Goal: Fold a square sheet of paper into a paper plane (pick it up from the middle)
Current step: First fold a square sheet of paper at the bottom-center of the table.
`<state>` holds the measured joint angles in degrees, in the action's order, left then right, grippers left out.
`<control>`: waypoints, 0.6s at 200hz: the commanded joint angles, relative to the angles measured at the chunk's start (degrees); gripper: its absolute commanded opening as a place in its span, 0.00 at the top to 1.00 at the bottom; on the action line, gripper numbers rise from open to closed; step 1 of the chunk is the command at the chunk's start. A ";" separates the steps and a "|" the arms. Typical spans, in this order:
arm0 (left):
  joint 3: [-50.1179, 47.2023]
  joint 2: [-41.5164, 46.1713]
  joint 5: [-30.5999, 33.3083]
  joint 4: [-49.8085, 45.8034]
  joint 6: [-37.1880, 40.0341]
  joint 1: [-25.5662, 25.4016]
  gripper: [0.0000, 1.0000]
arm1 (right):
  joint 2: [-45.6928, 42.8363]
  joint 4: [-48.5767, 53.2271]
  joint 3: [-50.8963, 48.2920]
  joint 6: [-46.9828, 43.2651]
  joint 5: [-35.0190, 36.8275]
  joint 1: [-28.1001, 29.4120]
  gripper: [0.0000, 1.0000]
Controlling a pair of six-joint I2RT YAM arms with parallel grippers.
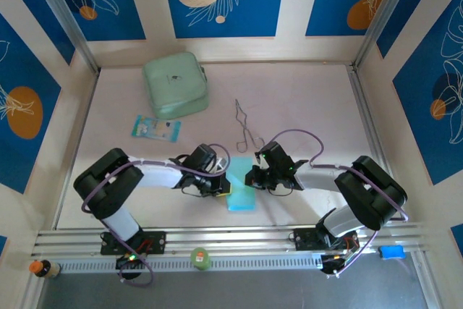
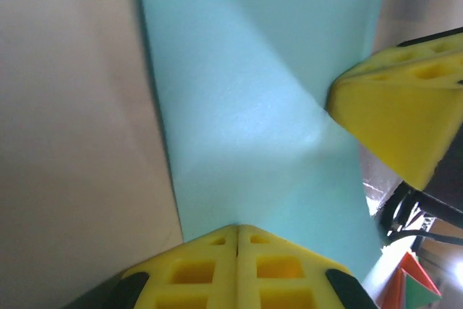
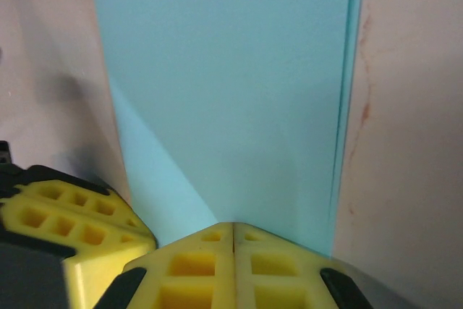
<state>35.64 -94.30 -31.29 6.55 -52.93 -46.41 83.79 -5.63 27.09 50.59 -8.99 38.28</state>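
Observation:
The square sheet of paper (image 1: 242,197) is cyan and lies folded into a narrow upright strip on the table near the front edge, between the two arms. My left gripper (image 1: 226,182) is shut, its tips resting on the strip's left edge. My right gripper (image 1: 252,176) is shut too, its tips on the strip's right edge. In the left wrist view the closed yellow tips of the left gripper (image 2: 238,226) touch the paper (image 2: 253,92), which shows a diagonal shadow edge, and a right fingertip (image 2: 398,106) meets it opposite. In the right wrist view the right gripper (image 3: 233,224) sits on the paper (image 3: 231,70).
A mint-green case (image 1: 176,85) stands at the back left, with a blue-and-white packet (image 1: 155,128) in front of it. Metal tongs (image 1: 246,129) lie just behind the paper. On the front rail are a green object (image 1: 200,257), a small orange-capped bottle (image 1: 42,268) and a blue block (image 1: 391,252).

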 commanded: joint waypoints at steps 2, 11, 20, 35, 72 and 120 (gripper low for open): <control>-2.96 -0.99 1.52 -3.29 2.33 -0.52 1.00 | 1.11 6.59 -2.66 -0.20 4.60 -0.05 1.00; -3.90 -0.55 2.45 -4.61 3.42 -0.47 1.00 | 1.07 6.64 -2.66 -0.10 4.60 -0.04 1.00; -4.62 0.17 3.29 -6.00 4.24 -0.51 1.00 | 1.11 6.60 -2.68 -0.14 4.60 -0.05 1.00; -5.01 1.73 3.82 -7.39 4.94 -0.50 1.00 | 1.20 6.59 -2.61 -0.14 4.60 -0.03 1.00; -3.12 7.13 3.15 -6.09 1.16 -0.52 1.00 | 1.22 6.68 -2.44 -0.22 4.41 0.04 1.00; 0.15 8.73 3.08 -2.67 -4.49 -1.96 1.00 | 1.08 6.73 -2.35 -0.08 4.40 0.04 1.00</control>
<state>33.45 -85.82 -28.84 3.66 -54.54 -46.85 83.79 -5.63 27.07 50.59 -8.99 38.28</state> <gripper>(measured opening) 0.041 0.042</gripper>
